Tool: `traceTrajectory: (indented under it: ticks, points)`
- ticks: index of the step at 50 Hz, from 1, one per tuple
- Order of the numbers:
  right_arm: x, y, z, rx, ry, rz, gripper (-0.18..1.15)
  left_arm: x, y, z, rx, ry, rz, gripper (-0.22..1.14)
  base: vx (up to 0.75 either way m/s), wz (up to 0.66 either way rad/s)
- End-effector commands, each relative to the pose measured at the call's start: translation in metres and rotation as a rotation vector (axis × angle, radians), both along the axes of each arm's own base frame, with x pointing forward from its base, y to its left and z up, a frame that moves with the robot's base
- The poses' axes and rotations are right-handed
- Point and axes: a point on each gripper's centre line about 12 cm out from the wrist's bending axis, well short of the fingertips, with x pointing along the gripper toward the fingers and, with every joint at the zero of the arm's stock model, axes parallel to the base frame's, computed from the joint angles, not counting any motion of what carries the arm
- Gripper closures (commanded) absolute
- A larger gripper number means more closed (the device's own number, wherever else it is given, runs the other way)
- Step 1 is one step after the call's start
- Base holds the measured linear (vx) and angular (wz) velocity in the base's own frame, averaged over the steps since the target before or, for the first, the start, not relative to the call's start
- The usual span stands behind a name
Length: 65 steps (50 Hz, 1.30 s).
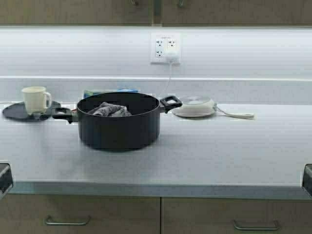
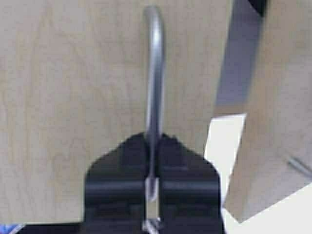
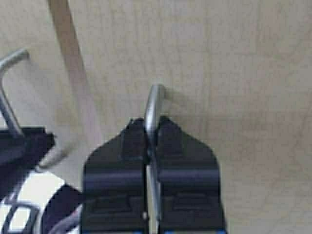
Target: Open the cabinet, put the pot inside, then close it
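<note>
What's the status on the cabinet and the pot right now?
Left gripper shut on left door handle; right gripper shut on right door handle. Pot on counter, cloth inside. Nothing blocking.

i see a pale grey countertop (image 1: 219, 156) running the full width in front of me, lit from above by a bright strip of light along the white backsplash (image 1: 73, 51). a white wall outlet (image 1: 165, 48) sits on that backsplash with a plug in it and a thin white cord (image 1: 168, 80) dropping toward the counter. below the counter edge are tan wood-grain drawer fronts (image 1: 97, 214), each with a slim metal handle (image 1: 67, 222).
</note>
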Motion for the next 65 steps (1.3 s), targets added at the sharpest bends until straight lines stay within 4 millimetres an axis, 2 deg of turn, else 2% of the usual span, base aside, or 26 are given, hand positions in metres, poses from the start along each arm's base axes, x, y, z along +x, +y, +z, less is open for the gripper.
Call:
traceTrajectory:
  ticks: [1,22,35,43,45,48,54,57,60,65]
  points:
    - [-0.018,-0.017,0.017,-0.003,-0.016,0.030,0.92,-0.022,0.012,0.036,-0.026,-0.028,-0.041,0.88,-0.05,-0.03]
    - [-0.044,-0.071,0.009,-0.130,0.069,0.075,0.92,-0.057,0.077,0.044,0.070,0.055,-0.026,0.88,-0.10,-0.04]
    - [-0.069,-0.107,0.013,-0.178,0.031,0.019,0.92,-0.082,0.118,0.048,0.088,0.095,0.031,0.88,-0.13,-0.06]
    - [-0.072,-0.125,0.012,-0.188,0.025,-0.038,0.89,-0.094,0.138,0.050,0.097,0.084,0.079,0.85,-0.14,-0.03]
    - [-0.071,-0.129,0.010,-0.185,0.035,-0.051,0.84,-0.096,0.141,0.050,0.123,0.079,0.083,0.80,-0.15,0.01]
    - [-0.072,-0.133,0.005,-0.187,0.063,-0.053,0.64,-0.098,0.140,0.049,0.179,0.085,0.065,0.63,-0.14,0.03]
    - [-0.081,-0.139,0.003,-0.217,0.112,-0.025,0.14,-0.100,0.141,0.052,0.232,0.095,0.048,0.08,-0.12,0.08]
    - [-0.089,-0.138,0.003,-0.242,0.134,0.011,-0.02,-0.102,0.140,0.053,0.237,0.110,0.038,-0.16,-0.08,0.11]
    - [-0.099,-0.137,0.004,-0.262,0.148,0.044,-0.03,-0.105,0.140,0.051,0.257,0.132,0.025,-0.17,-0.06,0.11]
    - [-0.116,-0.138,0.012,-0.287,0.139,0.070,0.04,-0.116,0.141,0.047,0.275,0.173,0.002,0.00,-0.05,0.07]
